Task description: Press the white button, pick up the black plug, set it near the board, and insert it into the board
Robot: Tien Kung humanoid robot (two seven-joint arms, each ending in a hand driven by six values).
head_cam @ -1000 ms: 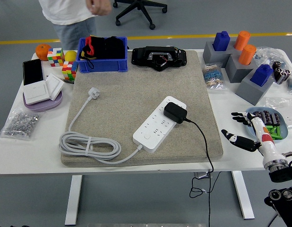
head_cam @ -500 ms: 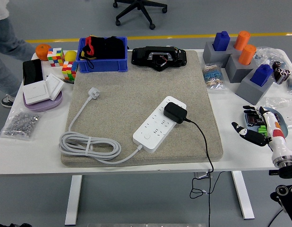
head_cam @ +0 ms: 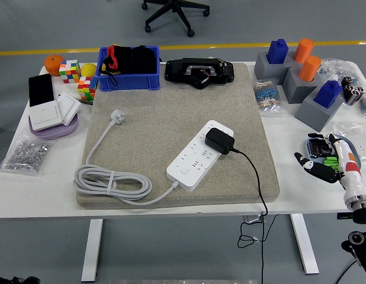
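The right hand (head_cam: pixel 320 164) hovers over the desk's right edge, above a light blue tray (head_cam: pixel 356 148) holding small green and dark parts; its fingers are loosely curled and it holds nothing. In the last second it has drawn a little back toward the right edge and its fingers have folded in from a more spread pose, and the person who stood at the far side has gone from view. I judge that the hand is at rest and away from the work, either before the task begins or after it is finished. The left hand is barely in view. The black plug (head_cam: pixel 219 141) already sits on the far end of the white board (head_cam: pixel 199 155), seemingly inserted, and its black cable (head_cam: pixel 257 177) runs over the near edge of the desk. The white button (head_cam: pixel 185 171) is on the near end of the board, untouched now. The board lies on a grey felt mat (head_cam: pixel 171 118) that covers the middle of the white desk (head_cam: pixel 41 183), with its white cord (head_cam: pixel 112 180) coiled toward the near left. At the far edge stand a blue bin (head_cam: pixel 128 78) and a black device (head_cam: pixel 199 72); grey blocks with blue and orange pegs (head_cam: pixel 298 71) fill the far right corner. Beyond is a grey floor with a yellow line (head_cam: pixel 53 52) and an office chair (head_cam: pixel 174 12).
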